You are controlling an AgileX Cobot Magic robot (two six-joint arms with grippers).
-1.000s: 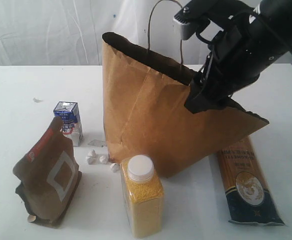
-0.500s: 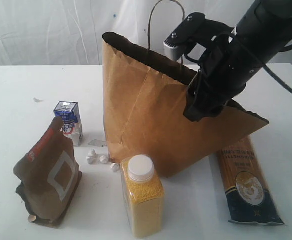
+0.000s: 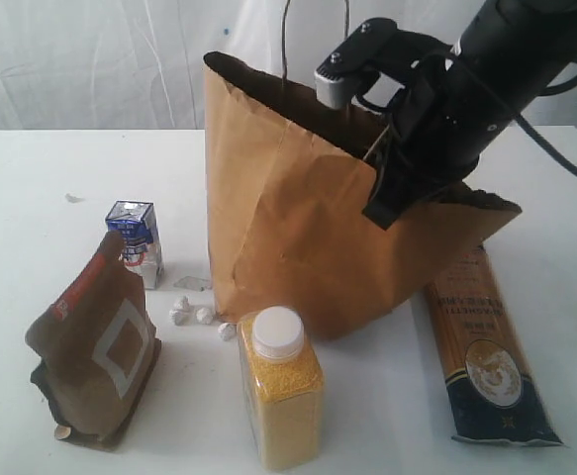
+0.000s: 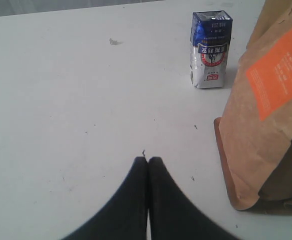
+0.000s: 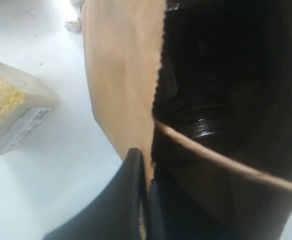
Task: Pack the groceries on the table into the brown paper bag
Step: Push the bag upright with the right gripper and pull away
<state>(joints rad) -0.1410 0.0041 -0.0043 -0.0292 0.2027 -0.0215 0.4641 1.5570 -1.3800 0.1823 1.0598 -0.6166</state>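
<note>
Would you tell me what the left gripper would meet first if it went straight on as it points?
The way looks free: the left gripper points along bare table, and the small blue-white carton and brown pouch sit off to one side. Depth is unclear, though.

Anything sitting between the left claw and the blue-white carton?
Nothing visible. Only bare table lies between the shut left claw and the small blue-white carton; the brown pouch stands beside that line, not across it.
</note>
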